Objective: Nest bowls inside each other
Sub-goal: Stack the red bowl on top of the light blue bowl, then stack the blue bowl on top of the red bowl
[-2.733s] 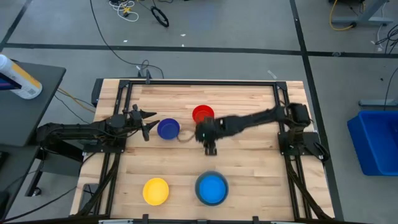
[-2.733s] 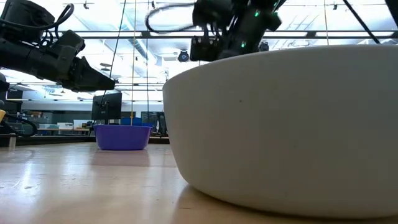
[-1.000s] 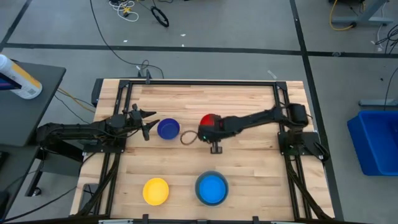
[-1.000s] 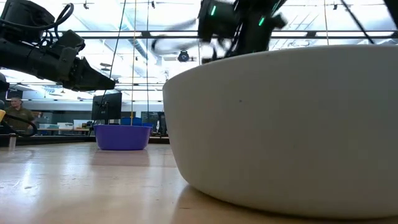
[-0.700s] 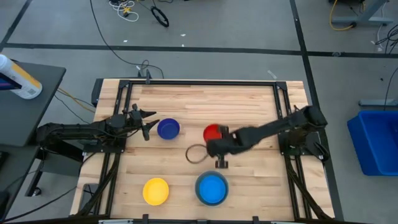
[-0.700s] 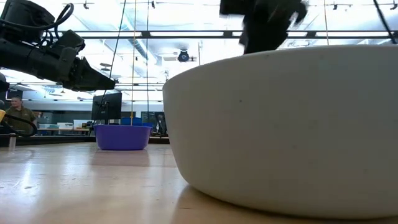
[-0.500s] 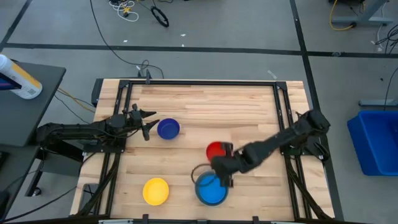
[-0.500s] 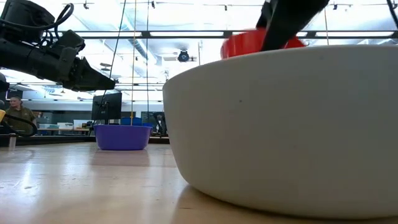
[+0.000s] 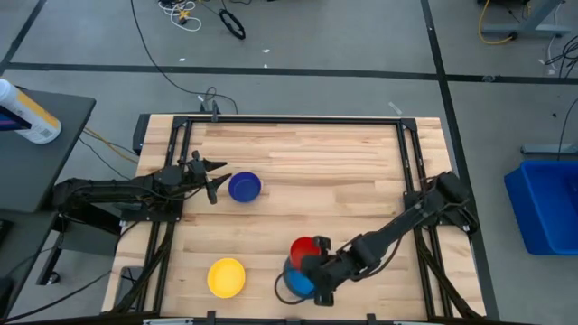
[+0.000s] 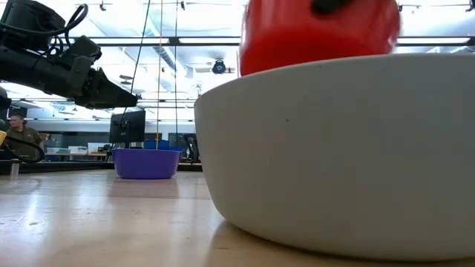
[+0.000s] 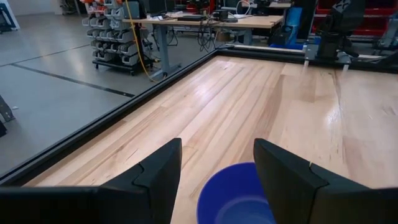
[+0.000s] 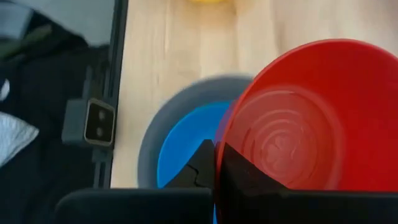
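Observation:
My right gripper [image 9: 311, 263] is shut on the red bowl [image 9: 305, 250] and holds it over the grey bowl [image 12: 148, 137], which stands at the table's near edge. The light blue bowl [image 12: 186, 144] sits nested inside the grey one. In the low view the red bowl [image 10: 319, 33] hangs above the grey bowl's wall [image 10: 334, 148]. My left gripper [image 9: 214, 185] waits open at the table's left, its fingers just short of the dark blue bowl [image 9: 244, 187]. The yellow bowl [image 9: 227, 277] stands on the table near the front, left of the grey bowl. My right gripper pinches the red bowl's rim [image 12: 219, 149], one finger [image 12: 245, 174] inside the bowl and the other [image 12: 199, 167] outside. The fingers slant down from the table's right. The bowl is lifted clear, above the grey and light blue bowls.
Black frame rails [image 9: 411, 153] run along the table's edges. Bare wood [image 9: 316, 153] lies across the far half and the right of the table. Outside the table stand a blue bin [image 9: 546, 203] on the right and a dark side table [image 9: 36, 117] on the left.
My right gripper has swung from the table's middle toward the near edge, carrying the red bowl clear of the table, and has rolled its wrist on the way. The red bowl now hangs over the grey bowl with the light blue one inside.

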`<state>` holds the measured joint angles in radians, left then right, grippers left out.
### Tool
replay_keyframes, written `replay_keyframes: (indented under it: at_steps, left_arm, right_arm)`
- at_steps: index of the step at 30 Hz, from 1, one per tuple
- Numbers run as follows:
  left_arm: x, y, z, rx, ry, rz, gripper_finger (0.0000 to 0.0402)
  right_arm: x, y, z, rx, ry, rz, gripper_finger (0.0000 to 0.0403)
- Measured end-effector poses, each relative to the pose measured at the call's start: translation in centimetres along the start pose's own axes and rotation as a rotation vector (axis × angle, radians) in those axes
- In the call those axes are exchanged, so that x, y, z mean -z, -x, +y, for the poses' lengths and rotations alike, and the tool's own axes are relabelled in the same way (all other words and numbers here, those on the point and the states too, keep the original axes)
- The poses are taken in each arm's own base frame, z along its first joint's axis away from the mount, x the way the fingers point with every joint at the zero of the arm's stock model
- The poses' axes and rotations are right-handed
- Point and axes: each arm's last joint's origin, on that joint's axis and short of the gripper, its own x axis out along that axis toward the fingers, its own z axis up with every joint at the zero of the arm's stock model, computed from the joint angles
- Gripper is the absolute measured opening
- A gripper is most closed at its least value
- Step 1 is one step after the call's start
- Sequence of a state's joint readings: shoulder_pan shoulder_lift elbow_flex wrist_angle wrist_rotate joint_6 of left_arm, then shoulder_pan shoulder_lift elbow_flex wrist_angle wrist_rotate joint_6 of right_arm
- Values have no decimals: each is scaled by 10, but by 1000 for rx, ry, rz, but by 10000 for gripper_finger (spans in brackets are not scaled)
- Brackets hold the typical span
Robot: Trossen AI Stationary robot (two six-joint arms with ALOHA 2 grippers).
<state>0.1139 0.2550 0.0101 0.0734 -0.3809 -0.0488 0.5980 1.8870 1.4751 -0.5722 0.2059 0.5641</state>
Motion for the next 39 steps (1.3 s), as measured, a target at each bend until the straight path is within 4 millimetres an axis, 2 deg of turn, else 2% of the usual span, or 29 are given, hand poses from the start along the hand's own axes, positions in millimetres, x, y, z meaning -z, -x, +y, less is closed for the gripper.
replay_keyframes:
  at_steps: [4,9,16,24,28,31,39]
  left_arm:
    - [0,0,0,0,0,0,207]
    - [0,0,0,0,0,0,207]
    - [0,0,0,0,0,0,207]
    - [0,0,0,0,0,0,207]
    - [0,0,0,0,0,0,207]
    - [0,0,0,0,0,0,207]
    - [0,0,0,0,0,0,207]
  right_arm:
    - [4,-17,5,-40,-1,81,0]
    - [6,-21,10,-68,-14,152,0]
    - [6,-21,15,-85,-12,140,0]
    - [17,-48,14,-88,4,228,0]
    - [18,-52,13,-97,20,242,4]
    - [18,-53,12,-129,36,253,29]
    - [14,-55,10,-153,14,250,141]
